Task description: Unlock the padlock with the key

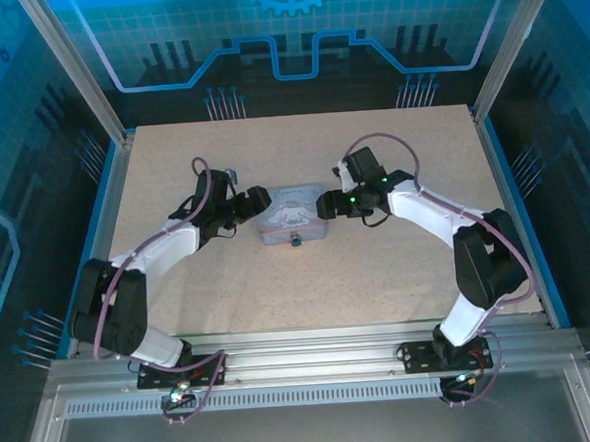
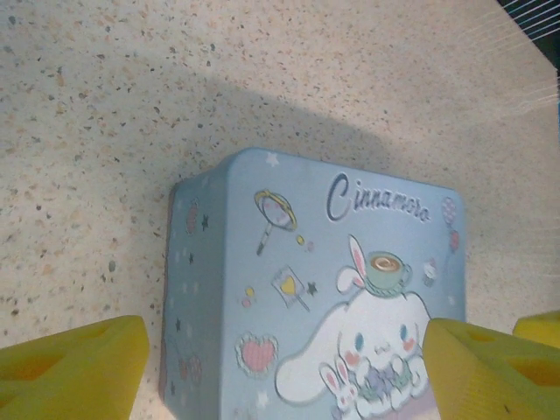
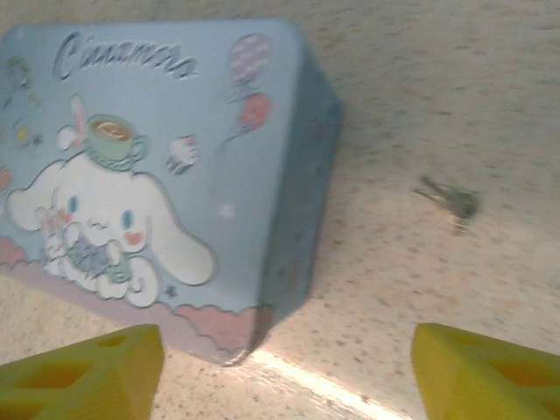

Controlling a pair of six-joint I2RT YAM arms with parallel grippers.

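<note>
A pale blue cartoon tin (image 1: 293, 213) lies in the middle of the table. The padlock (image 1: 296, 241) is a small dark lump at the tin's near side. The key (image 3: 451, 203), thin and grey, lies flat on the table to the right of the tin (image 3: 157, 157). My left gripper (image 1: 249, 206) is open at the tin's left end. In the left wrist view one yellow finger (image 2: 70, 367) stands outside the tin (image 2: 315, 262) and the other over its lid. My right gripper (image 1: 326, 203) is open at the tin's right end, with the tin's corner and bare table between its fingers (image 3: 486, 372).
The speckled beige table (image 1: 309, 290) is walled by a metal frame (image 1: 76, 84) and blue side rails (image 1: 536, 226). Both arm bases sit on the metal rail (image 1: 314, 365) at the near edge.
</note>
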